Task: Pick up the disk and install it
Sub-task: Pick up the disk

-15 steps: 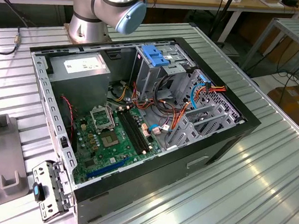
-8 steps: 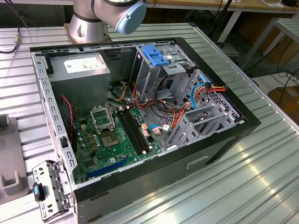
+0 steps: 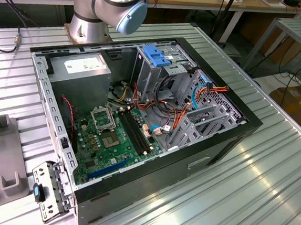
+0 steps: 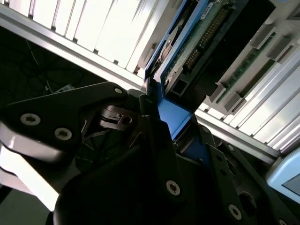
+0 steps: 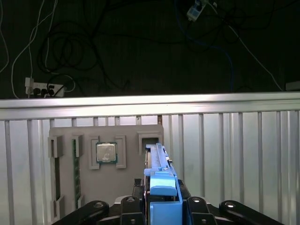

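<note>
Blue plastic edges the disk (image 5: 158, 164); gripper (image 5: 161, 201) matt black; table (image 3: 272, 170) ribbed shiny metal.

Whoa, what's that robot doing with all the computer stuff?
The robot arm is working on putting a disk into the open computer case. Its gripper has its jaws shut on the blue edge of the disk. The disk stands on edge by a grey parts tray with a chip in it. The disk is not in the case yet.
</note>
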### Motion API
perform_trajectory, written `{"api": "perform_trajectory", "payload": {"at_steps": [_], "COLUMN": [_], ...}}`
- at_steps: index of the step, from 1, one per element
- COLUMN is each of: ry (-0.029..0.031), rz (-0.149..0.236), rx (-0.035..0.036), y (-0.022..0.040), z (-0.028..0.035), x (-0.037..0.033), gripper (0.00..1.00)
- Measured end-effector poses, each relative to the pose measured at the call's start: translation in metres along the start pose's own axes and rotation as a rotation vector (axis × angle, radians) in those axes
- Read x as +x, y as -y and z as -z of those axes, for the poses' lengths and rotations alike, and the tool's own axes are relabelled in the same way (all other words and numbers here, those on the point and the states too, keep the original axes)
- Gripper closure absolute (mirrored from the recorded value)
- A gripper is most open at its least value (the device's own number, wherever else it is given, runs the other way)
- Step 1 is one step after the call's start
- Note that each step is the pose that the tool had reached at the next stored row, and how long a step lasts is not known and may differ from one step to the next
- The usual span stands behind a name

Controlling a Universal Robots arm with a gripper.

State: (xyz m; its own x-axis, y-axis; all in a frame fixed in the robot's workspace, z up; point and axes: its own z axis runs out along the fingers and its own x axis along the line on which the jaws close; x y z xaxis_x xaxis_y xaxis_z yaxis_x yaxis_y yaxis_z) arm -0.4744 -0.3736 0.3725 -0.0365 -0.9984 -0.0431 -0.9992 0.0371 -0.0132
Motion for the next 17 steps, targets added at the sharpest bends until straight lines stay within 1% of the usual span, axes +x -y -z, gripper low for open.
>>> {"api": "perform_trajectory", "payload": {"at_steps": [2,9,12,14,17], "ry": [0.0001,0.0004,0.0004,0.0004,0.0006], "rz": [0.0,0.0,0.0,0.0,0.0], "rx": [0.0002,0.0002,0.0001,0.0001,0.0002], "y": [0.0,0.0001,0.0002,0.0003,0.0002], "z": [0.0031,0.0108,0.0152,0.0197,0.023], "x": [-0.0001,-0.0005,-0.0007,-0.0009,-0.001], "gripper": [0.63,0.63,0.63,0.63,0.63]}}
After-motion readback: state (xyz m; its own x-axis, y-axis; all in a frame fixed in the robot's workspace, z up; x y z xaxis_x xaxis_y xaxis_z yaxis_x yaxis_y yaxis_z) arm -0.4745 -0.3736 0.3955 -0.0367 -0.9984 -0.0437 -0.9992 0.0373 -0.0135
